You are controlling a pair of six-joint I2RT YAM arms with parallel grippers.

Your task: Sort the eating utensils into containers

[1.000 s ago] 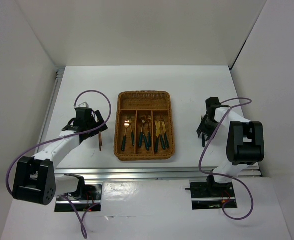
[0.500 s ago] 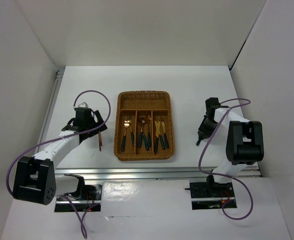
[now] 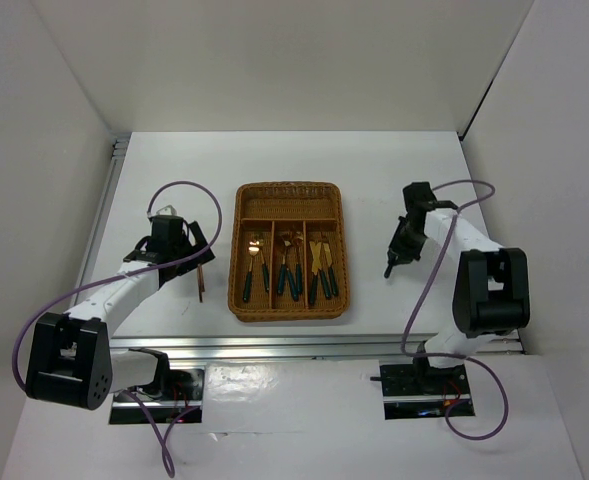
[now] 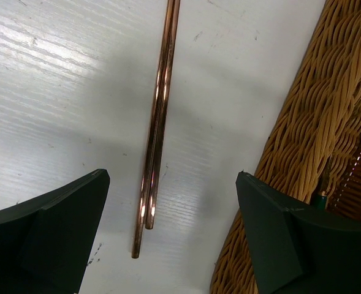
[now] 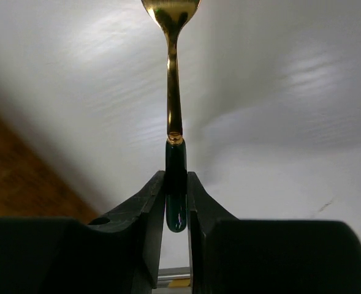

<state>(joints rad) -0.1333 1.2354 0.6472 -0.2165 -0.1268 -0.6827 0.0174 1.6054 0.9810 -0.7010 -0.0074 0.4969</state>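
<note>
Right gripper (image 5: 176, 184) is clamped on the dark green handle of a spoon (image 5: 173, 116), its two fingers pressing the handle's end from either side. The left gripper (image 4: 173, 177) stands wide apart with nothing in its grasp. Beneath both lies the white table (image 3: 374, 165), and on its middle sits the brown wicker tray (image 3: 289, 187), its long side running away from the arm bases. The tray's three long slots lie side by side toward the near end, and the crosswise slot runs across the far end. Each long slot holds green-handled, gold-headed cutlery (image 3: 290, 265), heads toward the far end and handles toward the near end; the right slot holds knives, the other two spoons and forks. The right gripper hangs to the right of the tray, near it but apart. The spoon juts out from its fingers over bare table, gold bowl farthest from the wrist camera, where the tray shows only as a brown blur at the left. The left gripper hovers just left of the tray, low over a pair of copper-brown chopsticks (image 4: 160, 122). These lie side by side, touching, flat on the table beside the tray's outer wall but apart from it, between the open fingers and touched by neither.
</note>
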